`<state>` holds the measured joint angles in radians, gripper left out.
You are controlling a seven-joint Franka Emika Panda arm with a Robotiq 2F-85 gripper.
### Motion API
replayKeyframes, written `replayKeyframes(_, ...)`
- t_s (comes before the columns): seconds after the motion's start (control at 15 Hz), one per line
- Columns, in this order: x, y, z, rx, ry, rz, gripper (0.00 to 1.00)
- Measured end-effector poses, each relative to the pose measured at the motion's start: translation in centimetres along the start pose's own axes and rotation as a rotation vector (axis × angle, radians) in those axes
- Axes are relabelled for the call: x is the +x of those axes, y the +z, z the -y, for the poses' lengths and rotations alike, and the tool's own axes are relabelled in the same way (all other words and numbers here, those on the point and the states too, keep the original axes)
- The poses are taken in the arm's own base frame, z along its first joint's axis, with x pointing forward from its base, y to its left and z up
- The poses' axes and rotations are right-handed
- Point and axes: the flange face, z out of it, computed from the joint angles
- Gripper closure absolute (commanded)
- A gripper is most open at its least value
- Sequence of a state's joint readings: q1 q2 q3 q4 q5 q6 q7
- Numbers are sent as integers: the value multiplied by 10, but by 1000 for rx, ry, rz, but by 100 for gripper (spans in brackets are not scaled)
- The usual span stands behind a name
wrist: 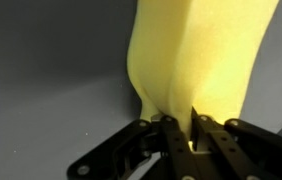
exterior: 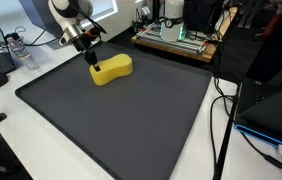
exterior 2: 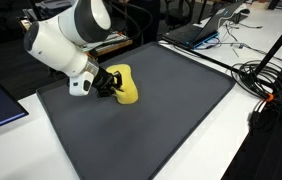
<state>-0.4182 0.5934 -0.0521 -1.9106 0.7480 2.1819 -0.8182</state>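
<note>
A yellow sponge (exterior: pixel 113 68) lies on the dark grey mat (exterior: pixel 131 115), near its far edge. My gripper (exterior: pixel 92 57) comes down on the sponge's end and is shut on it. Seen from the opposite side in an exterior view, the black fingers (exterior 2: pixel 103 82) pinch the end of the yellow sponge (exterior 2: pixel 124 85), with the white arm (exterior 2: pixel 66 40) above. In the wrist view the yellow sponge (wrist: pixel 196 55) fills the upper frame, and my gripper (wrist: pixel 181 130) squeezes its soft lower edge into a narrow fold between the two jaws.
A white device with green lights stands beyond the mat's far edge. Cables (exterior: pixel 221 110) trail along one side of the mat, next to a laptop (exterior: pixel 276 105). More cables (exterior 2: pixel 266 80) and a laptop (exterior 2: pixel 206 28) show from the opposite side.
</note>
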Motion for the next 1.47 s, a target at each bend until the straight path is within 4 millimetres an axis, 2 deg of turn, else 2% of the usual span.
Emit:
replayKeyframes(0.53, -5, 1, -7, 43, -8, 7, 97)
replayKeyframes(1.47, -6, 1, -7, 47, -8, 7, 97)
